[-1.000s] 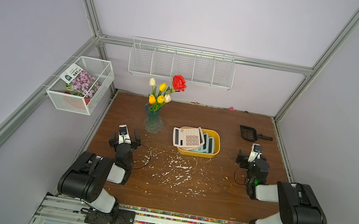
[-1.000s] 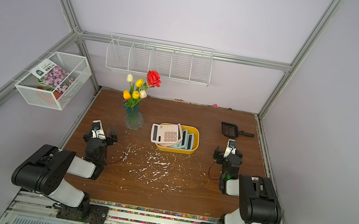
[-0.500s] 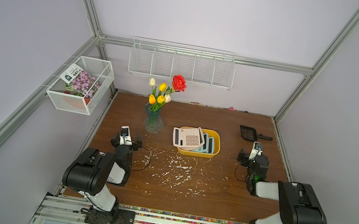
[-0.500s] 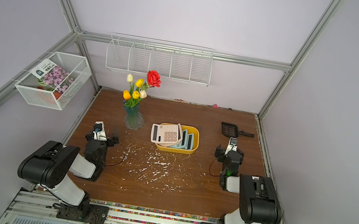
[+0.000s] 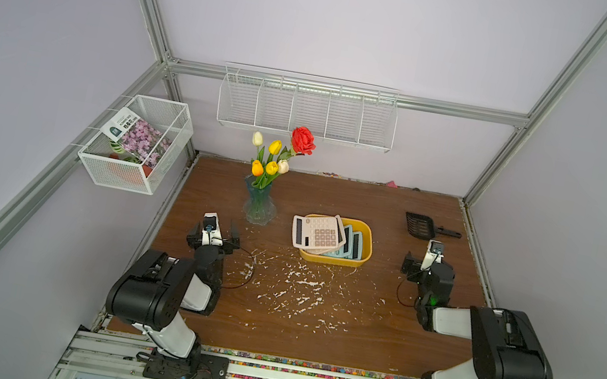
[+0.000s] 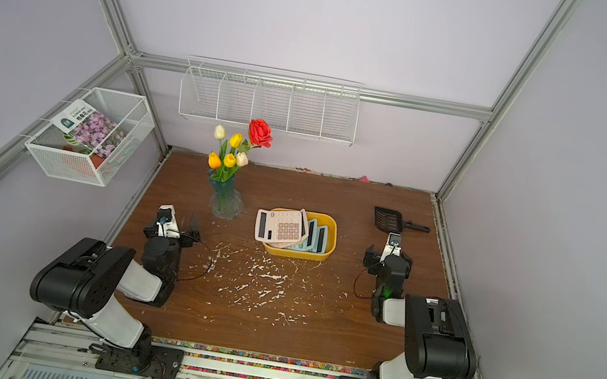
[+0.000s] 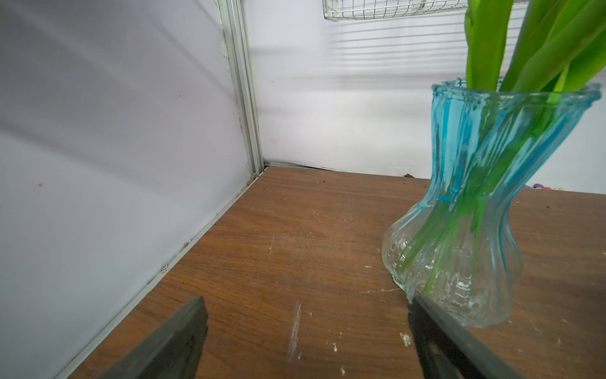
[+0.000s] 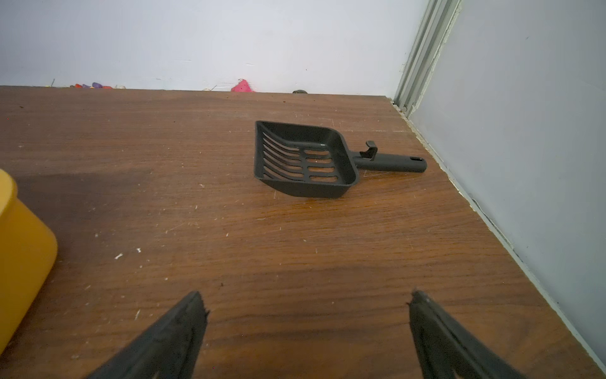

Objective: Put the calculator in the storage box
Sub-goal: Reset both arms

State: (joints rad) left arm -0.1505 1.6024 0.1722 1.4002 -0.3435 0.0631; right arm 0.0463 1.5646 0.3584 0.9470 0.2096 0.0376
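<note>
- Our left gripper (image 7: 305, 311) and right gripper (image 8: 305, 302) are standing wide open, gripping nothing, low over the table (image 5: 352, 334).
- Further on, the beige calculator (image 5: 317, 232) is lying tilted on teal calculators (image 5: 352, 245) in the yellow storage box (image 5: 366, 248), overhanging its rim.
- We are judging the placing nearly done; next, nudging it fully inside.

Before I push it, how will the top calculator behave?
The calculator looks like a stiff, flat slab, so it should slide whole. Propped on the storage box rim and other calculators, it may seesaw or slip off.
</note>
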